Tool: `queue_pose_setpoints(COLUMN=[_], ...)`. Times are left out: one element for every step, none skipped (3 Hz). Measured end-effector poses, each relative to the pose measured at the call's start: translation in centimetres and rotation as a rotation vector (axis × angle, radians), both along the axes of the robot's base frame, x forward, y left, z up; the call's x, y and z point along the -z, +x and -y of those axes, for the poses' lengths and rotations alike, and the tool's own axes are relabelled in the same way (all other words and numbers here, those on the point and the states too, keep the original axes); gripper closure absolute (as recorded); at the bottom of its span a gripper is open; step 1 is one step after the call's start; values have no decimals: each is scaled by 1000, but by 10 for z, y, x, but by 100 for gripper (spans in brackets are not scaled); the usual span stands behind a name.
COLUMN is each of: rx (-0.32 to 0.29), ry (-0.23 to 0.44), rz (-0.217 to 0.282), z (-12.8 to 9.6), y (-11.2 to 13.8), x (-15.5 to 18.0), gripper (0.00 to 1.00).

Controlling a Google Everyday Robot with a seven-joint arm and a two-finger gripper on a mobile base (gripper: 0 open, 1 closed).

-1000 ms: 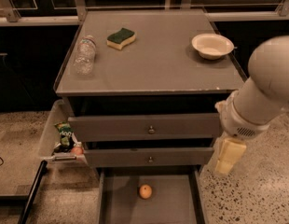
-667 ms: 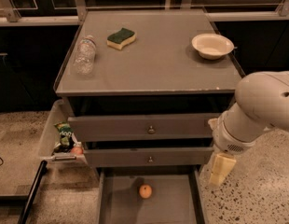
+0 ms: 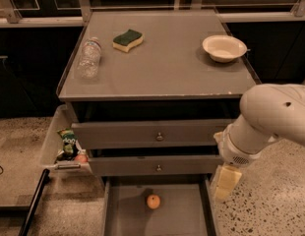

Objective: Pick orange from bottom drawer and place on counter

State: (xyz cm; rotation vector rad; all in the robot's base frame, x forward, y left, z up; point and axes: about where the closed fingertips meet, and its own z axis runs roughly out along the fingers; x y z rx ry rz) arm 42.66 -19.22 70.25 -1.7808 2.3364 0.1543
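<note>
The orange (image 3: 153, 201) lies in the pulled-out bottom drawer (image 3: 182, 215), near its back middle. The counter (image 3: 162, 65) is the grey cabinet top above, with a chipped front edge. My gripper (image 3: 224, 183) hangs from the white arm (image 3: 275, 119) at the right, just outside the drawer's right rail and above floor level. It is to the right of the orange and a little higher, apart from it.
On the counter stand a clear plastic bottle (image 3: 88, 58) lying at the left, a green-yellow sponge (image 3: 128, 39) and a white bowl (image 3: 224, 47). Two knobbed drawers (image 3: 157, 136) sit above the open one. A side bin (image 3: 64, 146) holds snack packets.
My arm has swung down and left, bringing the gripper lower and closer to the drawer's right rail. The orange has not moved.
</note>
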Motion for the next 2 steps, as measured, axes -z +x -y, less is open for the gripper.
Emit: queue_pose_setpoints(rx=[9, -8], ry=[51, 120], rz=[-67, -66], z=[-17, -33], y=[0, 5], x=[67, 129], gripper=[0, 0])
